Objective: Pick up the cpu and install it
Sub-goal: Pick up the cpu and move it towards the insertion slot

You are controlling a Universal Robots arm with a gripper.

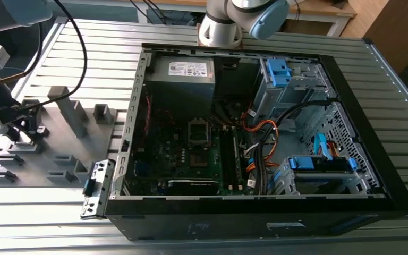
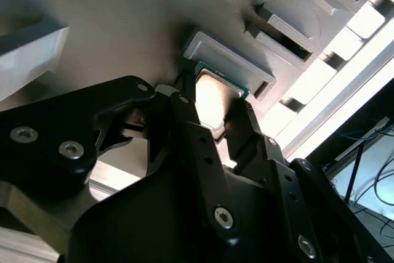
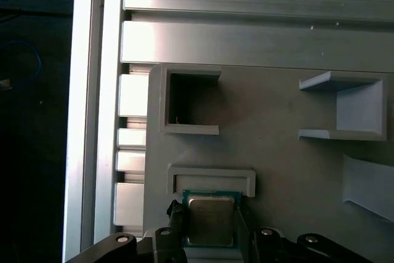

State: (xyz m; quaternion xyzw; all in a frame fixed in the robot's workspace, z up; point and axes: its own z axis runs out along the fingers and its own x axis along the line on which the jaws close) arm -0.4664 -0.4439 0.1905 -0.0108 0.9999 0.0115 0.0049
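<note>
gripper (image 3: 209, 212) is closed on two edges of the cpu (image 3: 210, 225). the cpu sits in its grey holder (image 3: 212, 175) on the parts tray and looks not lifted yet. nothing installed in the computer case (image 1: 189, 226), so the task is barely begun.

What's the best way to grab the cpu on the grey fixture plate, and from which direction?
Take the cpu by two opposite thin edges, coming straight down from above. It lies flat on the grey fixture plate, metal top up, too thin to hold otherwise. A raised grey lip blocks one edge, so use the two edges running away from it. The hand sits astride those.
</note>
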